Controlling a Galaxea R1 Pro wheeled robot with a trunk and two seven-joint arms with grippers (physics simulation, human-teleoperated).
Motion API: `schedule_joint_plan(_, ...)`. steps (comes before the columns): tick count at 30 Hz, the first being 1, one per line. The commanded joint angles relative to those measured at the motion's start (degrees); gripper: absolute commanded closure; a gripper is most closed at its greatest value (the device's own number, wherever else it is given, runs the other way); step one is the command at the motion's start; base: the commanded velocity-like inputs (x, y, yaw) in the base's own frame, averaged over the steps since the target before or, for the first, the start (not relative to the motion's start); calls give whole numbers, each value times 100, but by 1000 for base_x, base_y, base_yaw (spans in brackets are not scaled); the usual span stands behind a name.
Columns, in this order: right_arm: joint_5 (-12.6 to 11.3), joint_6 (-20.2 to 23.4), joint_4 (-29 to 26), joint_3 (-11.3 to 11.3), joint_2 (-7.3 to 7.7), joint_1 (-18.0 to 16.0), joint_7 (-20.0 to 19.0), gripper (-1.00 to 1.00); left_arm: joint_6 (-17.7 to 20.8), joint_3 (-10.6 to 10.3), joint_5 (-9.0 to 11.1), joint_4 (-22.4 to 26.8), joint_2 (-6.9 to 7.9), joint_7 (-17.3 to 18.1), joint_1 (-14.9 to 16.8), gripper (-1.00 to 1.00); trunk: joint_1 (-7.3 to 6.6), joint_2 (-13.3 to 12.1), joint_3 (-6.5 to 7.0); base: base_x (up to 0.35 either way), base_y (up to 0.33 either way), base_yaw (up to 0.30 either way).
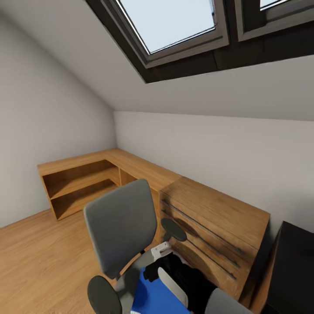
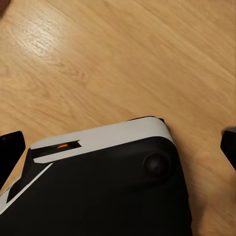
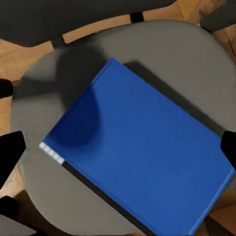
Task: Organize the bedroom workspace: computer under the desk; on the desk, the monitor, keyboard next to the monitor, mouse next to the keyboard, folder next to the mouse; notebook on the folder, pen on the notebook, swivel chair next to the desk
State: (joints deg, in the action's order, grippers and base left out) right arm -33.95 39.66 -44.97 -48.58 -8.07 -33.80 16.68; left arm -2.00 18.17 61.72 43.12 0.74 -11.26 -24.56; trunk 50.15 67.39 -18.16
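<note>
The grey swivel chair (image 1: 120,226) stands on the wooden floor in front of me, its backrest toward the room. A blue folder (image 3: 137,157) lies flat on the chair's seat (image 3: 44,113), and its blue corner (image 1: 152,298) shows under my right arm (image 1: 170,268). My right gripper (image 3: 118,152) hangs open above the folder, its dark fingertips (image 3: 10,155) wide apart at either side and not touching it. My left gripper (image 2: 118,150) is open too, pointing down at the floor over my own black-and-white base (image 2: 108,182). Monitor, keyboard, mouse, notebook and pen are out of view.
A wooden drawer unit (image 1: 213,226) stands against the wall right behind the chair. A low open wooden shelf (image 1: 78,183) runs into the far corner. A black surface (image 1: 292,270) shows at the right edge. The ceiling slopes, with skylights (image 1: 174,26). Bare floor (image 1: 39,257) lies to the left.
</note>
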Motion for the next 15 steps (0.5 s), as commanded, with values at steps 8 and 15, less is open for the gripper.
schedule_joint_plan(8,127,-129,192,-6,-56,-77,-149,-100,-14,-15,55,13,-3,-42,7,-100,1,5,-6,15,0,219)
schedule_joint_plan(15,135,-170,378,45,-58,-88,-165,-100,-12,-15,57,13,2,-39,21,-100,1,5,-6,180,0,30)
